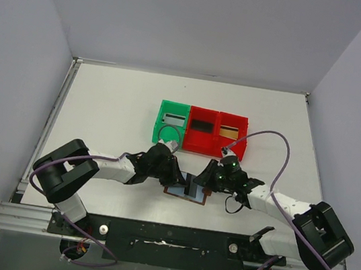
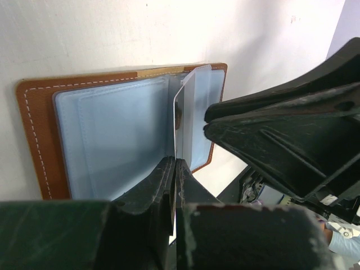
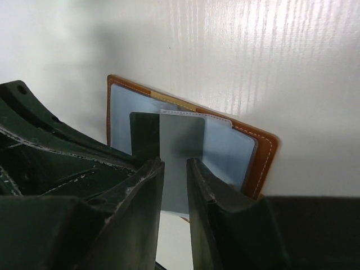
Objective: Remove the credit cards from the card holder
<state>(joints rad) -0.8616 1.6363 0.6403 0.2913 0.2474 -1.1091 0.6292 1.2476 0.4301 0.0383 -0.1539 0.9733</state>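
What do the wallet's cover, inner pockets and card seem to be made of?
The wallet cover looks like brown leather or imitation, matte, with pale stitching along its edge. The inner pockets look like soft pale blue plastic, probably vinyl, slightly see-through. The card looks like stiff grey plastic: thin, flat, unbent.

Overhead, wrist close-ups; shared card holder (image 2: 107,135)

The card holder (image 1: 188,195) lies open on the desk (image 1: 102,110), near the desk's front edge. A credit card (image 3: 183,146) stands up from the card holder's middle fold. The left end effector (image 2: 175,166) is at the card holder's left and the right end effector (image 3: 175,166) at its right. A row of bins (image 1: 201,130) sits behind the card holder.
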